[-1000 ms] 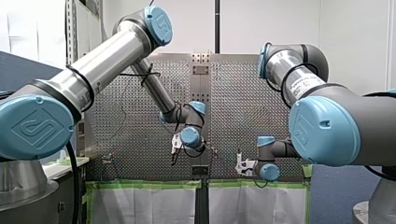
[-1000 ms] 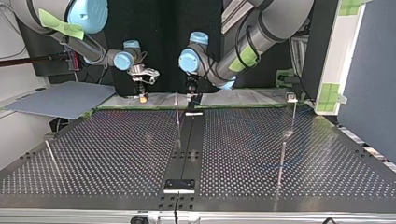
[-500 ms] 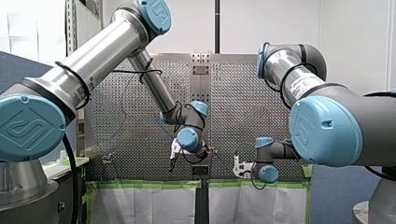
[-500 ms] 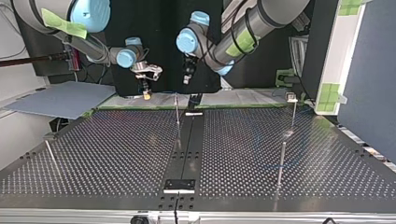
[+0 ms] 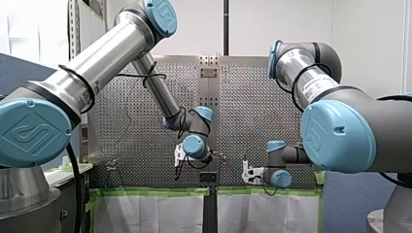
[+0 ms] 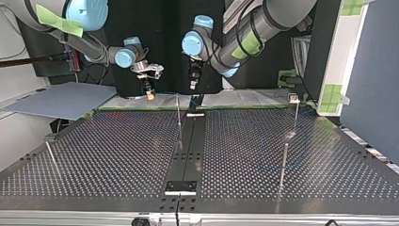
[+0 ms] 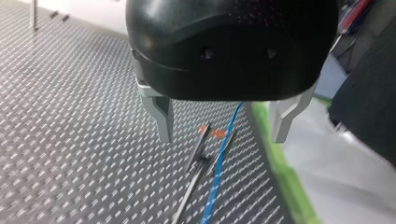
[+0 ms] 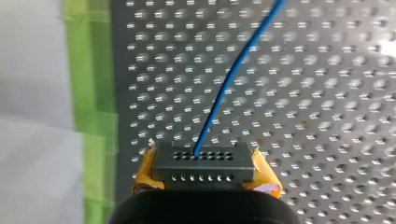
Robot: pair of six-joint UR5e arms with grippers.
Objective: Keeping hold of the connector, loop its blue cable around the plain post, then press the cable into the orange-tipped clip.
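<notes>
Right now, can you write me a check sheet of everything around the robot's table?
Surface: perforated table, thin posts standing on it.
Job's things: connector held; orange-tipped clip ahead of my left pincer.
Clutter: nothing seen.
Pincers: my right pincer shut on the connector, yellow pads; my left pincer open, empty.
Cables: blue cable runs from the connector over the table, past the clip.
Surroundings: green tape along the table edge; grey sheet at the top view's left.

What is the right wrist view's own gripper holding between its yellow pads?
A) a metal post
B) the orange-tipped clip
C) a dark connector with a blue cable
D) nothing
C: my right gripper clamps the dark connector, with the blue cable leading out of it.
</notes>
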